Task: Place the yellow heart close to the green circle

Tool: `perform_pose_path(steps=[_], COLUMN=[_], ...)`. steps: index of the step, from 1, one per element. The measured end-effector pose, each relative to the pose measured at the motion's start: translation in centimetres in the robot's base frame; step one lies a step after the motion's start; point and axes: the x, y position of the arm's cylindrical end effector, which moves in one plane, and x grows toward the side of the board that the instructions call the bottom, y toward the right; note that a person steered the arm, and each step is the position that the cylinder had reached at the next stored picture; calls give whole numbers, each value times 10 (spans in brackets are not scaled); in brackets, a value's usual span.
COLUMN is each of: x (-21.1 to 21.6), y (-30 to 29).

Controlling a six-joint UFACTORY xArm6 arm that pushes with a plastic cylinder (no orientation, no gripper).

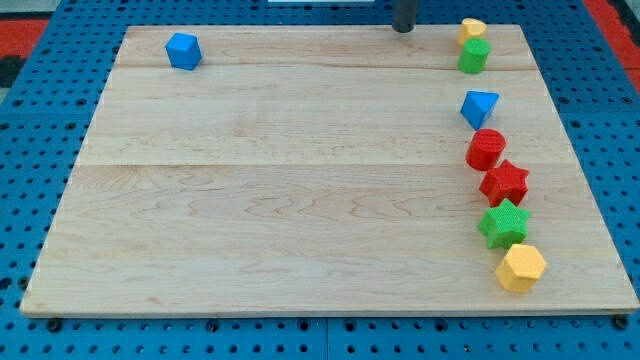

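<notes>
The yellow heart (472,29) lies at the view's top right of the wooden board (300,170). The green circle (474,55) sits just below it and touches it. My tip (403,29) is at the board's top edge, left of the yellow heart by a short gap, touching no block.
Down the view's right side run a blue triangle-like block (479,107), a red circle (486,149), a red star (505,183), a green star (503,224) and a yellow hexagon (520,267). A blue cube (183,50) sits at the top left.
</notes>
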Motion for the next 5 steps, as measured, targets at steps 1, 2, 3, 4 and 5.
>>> perform_pose_path(steps=[1, 2, 3, 4, 5], x=[-1, -2, -1, -1, -1], y=[41, 44, 57, 80, 95])
